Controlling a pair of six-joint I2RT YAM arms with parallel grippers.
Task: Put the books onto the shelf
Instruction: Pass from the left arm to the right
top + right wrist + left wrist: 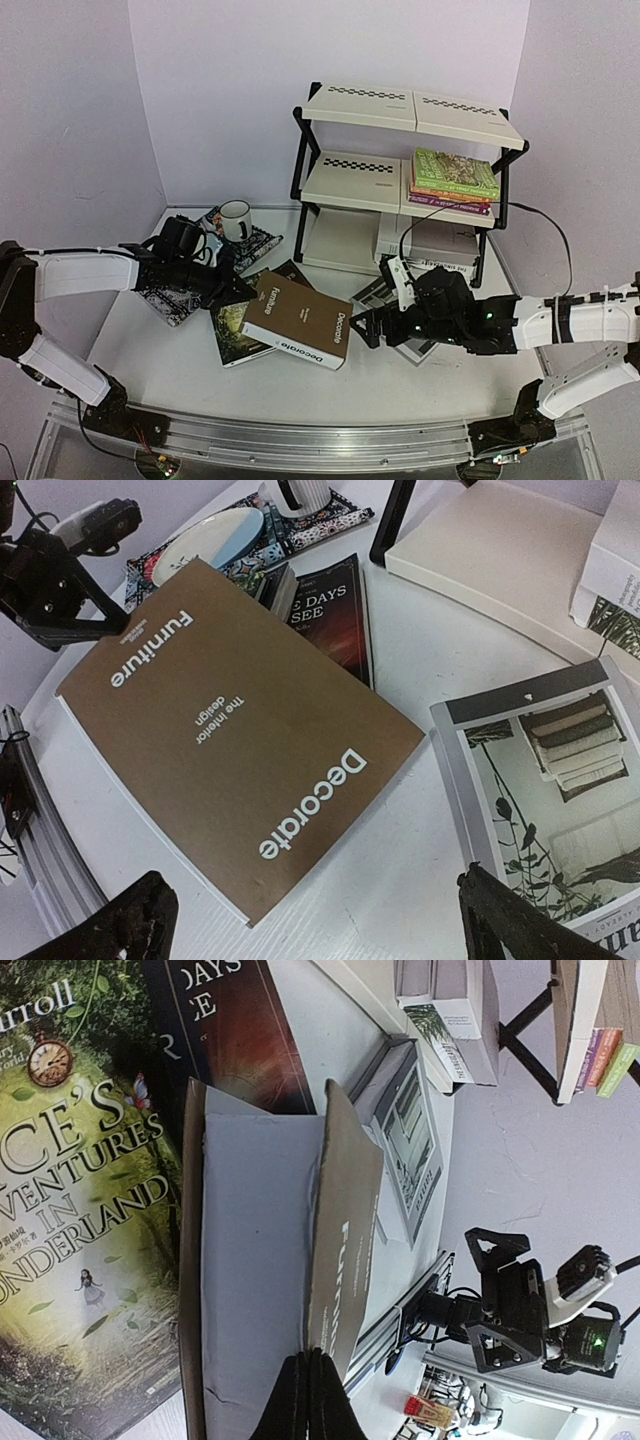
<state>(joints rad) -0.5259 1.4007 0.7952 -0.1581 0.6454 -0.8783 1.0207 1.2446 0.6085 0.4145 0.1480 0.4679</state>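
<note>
The shelf (360, 105) already carries some of the books: a coloured stack (455, 178) on the right of its middle tier and a white book (430, 245) on the lowest one. At least four are left on the tabletop (150, 350): the brown Decorate book (298, 320), an Alice book (232, 335) partly under it, a dark novel (330, 615) and a grey-white book (545, 750). The left pincer (235, 292) is clenched at the brown book's corner; whether it pinches the cover, I cannot tell. The right pincer (362, 328) hangs released, holding nothing, just beside the opposite edge. I judge the task about half done.
</note>
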